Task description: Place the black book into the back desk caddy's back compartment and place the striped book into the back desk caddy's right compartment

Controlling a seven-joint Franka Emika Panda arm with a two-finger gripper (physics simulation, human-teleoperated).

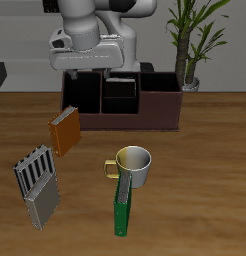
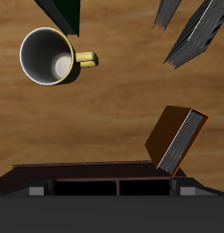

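Observation:
The back desk caddy [image 1: 160, 112], a wide, low dark brown box with dividers, stands at the table's back. My gripper [image 1: 120, 77] hangs right over the divider between its left and middle sections, fingers spread wide and open. Just below them the black book [image 1: 122, 97] stands in the back compartment. The wrist view has the gripper [image 2: 112, 192] over the caddy's rim [image 2: 86, 168], with the caddy's dark compartments close beneath. The striped book [image 1: 33, 170], light grey with dark stripes, leans near the table's front corner, far from the gripper, and its edge [image 2: 198, 38] also shows in the wrist view.
An orange-brown book [image 1: 65, 130] stands tilted just in front of the caddy. A speckled grey book [image 1: 42, 205] lies beside the striped one. A white mug [image 1: 135, 166] and an upright green book [image 1: 122, 207] stand mid-table. A potted plant [image 1: 190, 45] is behind the caddy.

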